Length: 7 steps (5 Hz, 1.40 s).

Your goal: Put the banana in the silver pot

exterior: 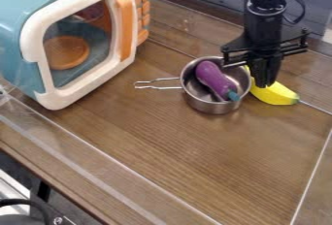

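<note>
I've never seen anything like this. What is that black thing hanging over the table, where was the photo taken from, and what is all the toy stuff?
The black thing is a robot arm. Its tip, the tool, works like two pinching fingers; here they are pressed together and point down. There is only one picture, from a camera looking down at the wooden table from one side. On the table stand a teal-and-white toy microwave and a small silver pot with a purple toy eggplant inside. A yellow toy banana lies beside the pot, just under the tool. It seems to rest on the table rather than being held.
</note>
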Tool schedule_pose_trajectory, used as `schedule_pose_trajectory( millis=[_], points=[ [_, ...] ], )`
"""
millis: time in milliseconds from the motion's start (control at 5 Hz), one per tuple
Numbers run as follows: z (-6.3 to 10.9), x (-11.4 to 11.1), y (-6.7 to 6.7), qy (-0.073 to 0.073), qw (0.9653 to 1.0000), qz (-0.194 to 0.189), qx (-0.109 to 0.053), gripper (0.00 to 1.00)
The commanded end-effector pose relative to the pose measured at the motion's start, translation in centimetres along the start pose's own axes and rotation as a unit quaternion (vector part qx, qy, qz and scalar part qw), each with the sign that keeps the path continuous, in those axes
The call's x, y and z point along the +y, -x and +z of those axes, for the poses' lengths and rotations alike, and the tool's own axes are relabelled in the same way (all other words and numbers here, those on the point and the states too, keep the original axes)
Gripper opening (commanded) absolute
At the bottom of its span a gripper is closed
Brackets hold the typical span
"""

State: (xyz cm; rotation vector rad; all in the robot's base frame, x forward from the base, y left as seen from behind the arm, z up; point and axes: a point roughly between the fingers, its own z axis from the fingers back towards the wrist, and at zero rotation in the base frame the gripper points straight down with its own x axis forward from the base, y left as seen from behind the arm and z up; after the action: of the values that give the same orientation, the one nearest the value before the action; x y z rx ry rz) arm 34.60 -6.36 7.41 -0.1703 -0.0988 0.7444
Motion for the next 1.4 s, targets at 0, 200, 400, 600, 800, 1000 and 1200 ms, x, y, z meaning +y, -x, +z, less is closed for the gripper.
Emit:
schedule_pose_trajectory(
  millis=[0, 200, 400, 600, 800, 1000, 1200],
  points=[
    [3.3, -1.0, -1.2, 0.036, 0.9988, -0.003, -0.034, 0.0],
    [3.3, -0.8, -1.3, 0.033, 0.9989, -0.003, -0.034, 0.0],
    [3.4, -0.6, -1.4, 0.03, 0.9989, -0.004, -0.035, 0.0],
    [2.8, -1.6, -1.2, 0.022, 0.9991, -0.008, -0.035, 0.0],
    [1.9, -2.2, -1.0, 0.014, 0.9991, -0.01, -0.04, 1.0],
    [1.4, -2.6, -0.7, 0.004, 0.9989, -0.014, -0.045, 0.0],
    [0.8, -3.0, -0.5, -0.006, 0.9988, -0.014, -0.045, 1.0]
  ],
)
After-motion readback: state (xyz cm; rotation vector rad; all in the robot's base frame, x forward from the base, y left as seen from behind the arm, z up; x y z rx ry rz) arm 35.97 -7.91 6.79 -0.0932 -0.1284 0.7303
